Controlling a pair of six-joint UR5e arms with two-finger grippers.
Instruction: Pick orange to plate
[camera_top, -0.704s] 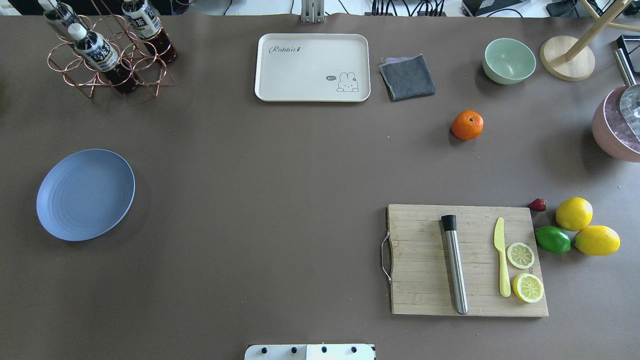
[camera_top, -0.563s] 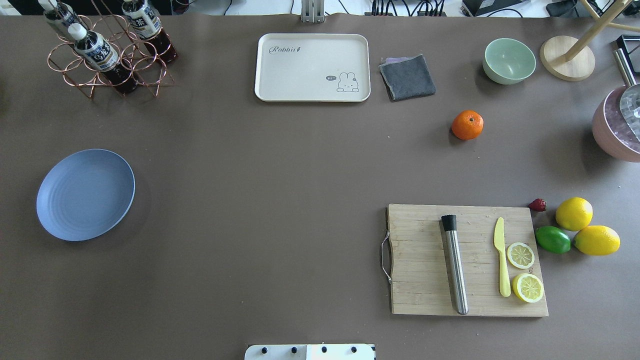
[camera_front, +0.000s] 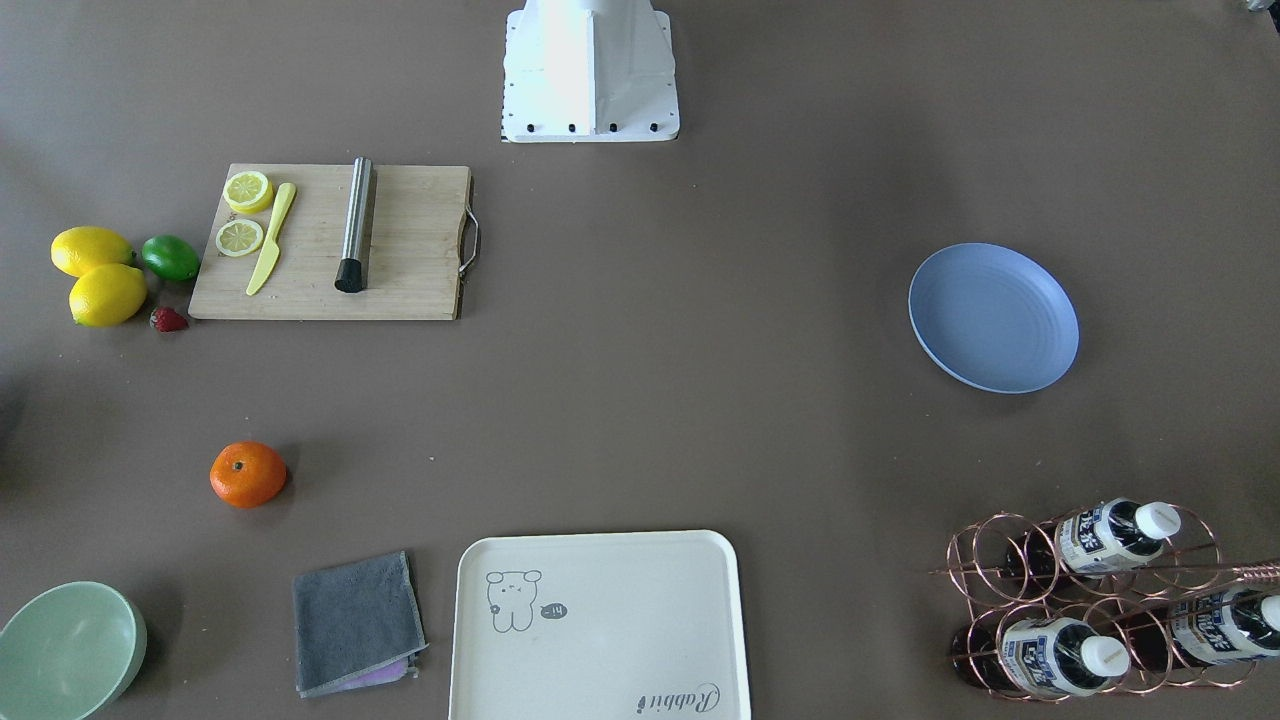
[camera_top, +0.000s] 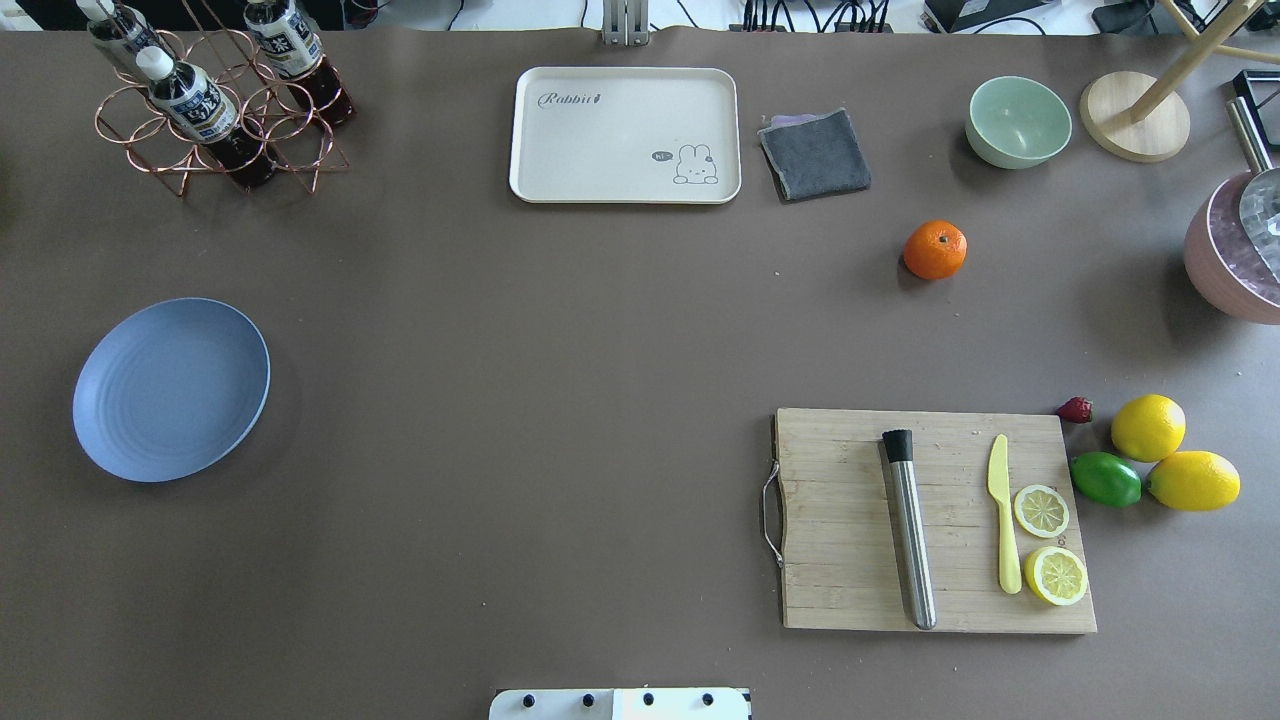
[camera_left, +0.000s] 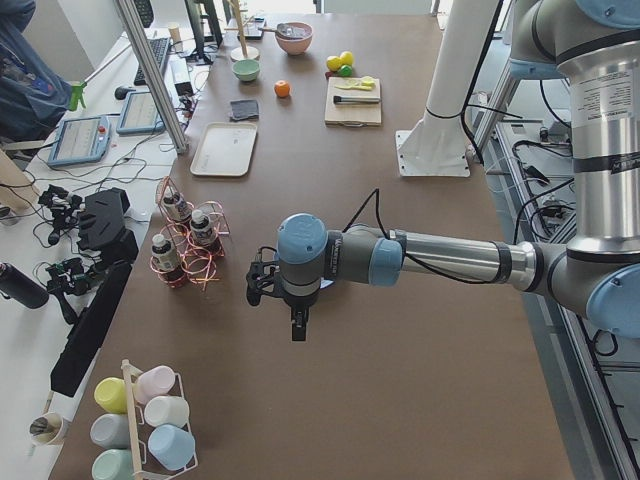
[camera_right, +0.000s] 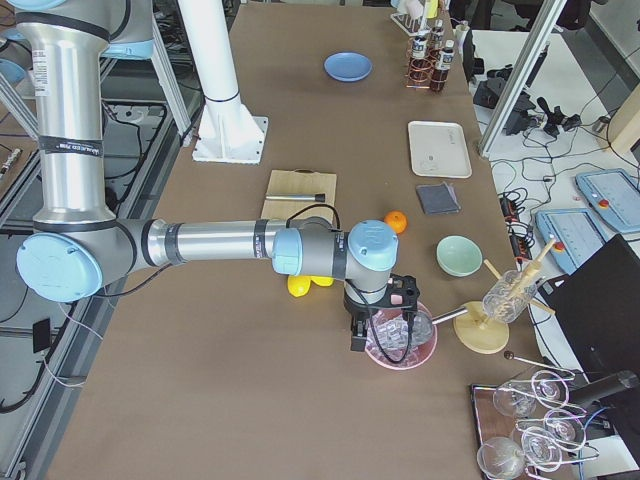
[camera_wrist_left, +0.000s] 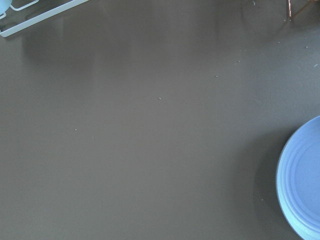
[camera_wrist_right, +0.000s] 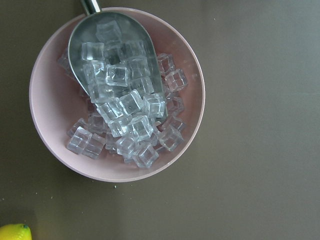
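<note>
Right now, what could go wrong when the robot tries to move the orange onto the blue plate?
The small round bright-orange fruit lies loose on the bare brown table, so it could roll when nudged.
The round periwinkle-blue plate is far across the table, so the fruit might drop midway.
The right arm hangs over the pink bowl of ice cubes and might bump it.

Cream tray (camera_top: 625, 135) — script "Rabbit" at corner, "hi~" bubble beside bunny drawing (camera_top: 695, 165); bottle labels (camera_top: 195, 103) — illegible.
</note>
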